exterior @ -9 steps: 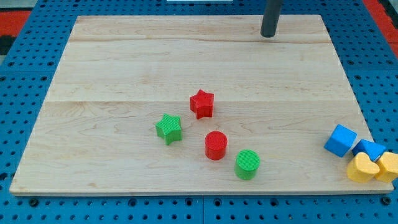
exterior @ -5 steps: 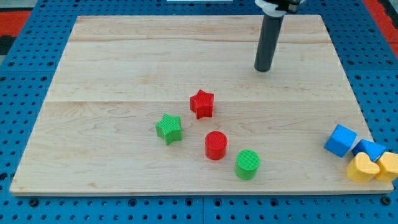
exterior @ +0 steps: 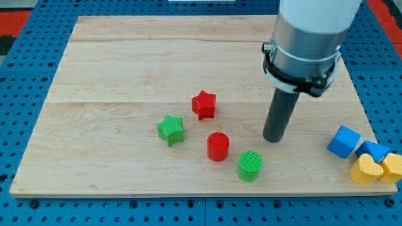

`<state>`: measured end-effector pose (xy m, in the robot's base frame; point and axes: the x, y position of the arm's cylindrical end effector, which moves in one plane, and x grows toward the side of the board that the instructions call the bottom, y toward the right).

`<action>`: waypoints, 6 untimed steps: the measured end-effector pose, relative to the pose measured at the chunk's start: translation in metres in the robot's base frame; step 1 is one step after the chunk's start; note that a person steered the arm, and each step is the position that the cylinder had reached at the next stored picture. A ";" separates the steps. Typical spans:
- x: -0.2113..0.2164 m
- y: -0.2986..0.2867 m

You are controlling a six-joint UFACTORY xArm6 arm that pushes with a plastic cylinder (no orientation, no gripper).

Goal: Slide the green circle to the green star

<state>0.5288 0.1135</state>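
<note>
The wooden table (exterior: 125, 56) fills most of the view, resting on a blue pegboard (exterior: 19, 75). The arm's end effector is a plain dark rod with nothing that opens or closes; my tip (exterior: 273, 139) sits on the table toward the view's right, just up and right of the green circle (exterior: 250, 166), not touching it. The green circle lies near the view's bottom, right of the red circle (exterior: 218, 146). The green star (exterior: 171, 129) is left of the red circle, with the red star (exterior: 204, 104) above. At the right edge cluster two blue blocks (exterior: 343, 141) (exterior: 374, 150) and two yellow blocks (exterior: 365, 169) (exterior: 392, 168).
</note>
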 end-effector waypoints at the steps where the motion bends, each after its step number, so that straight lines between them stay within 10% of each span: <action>1: 0.029 -0.003; 6: 0.021 -0.068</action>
<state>0.5502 0.0453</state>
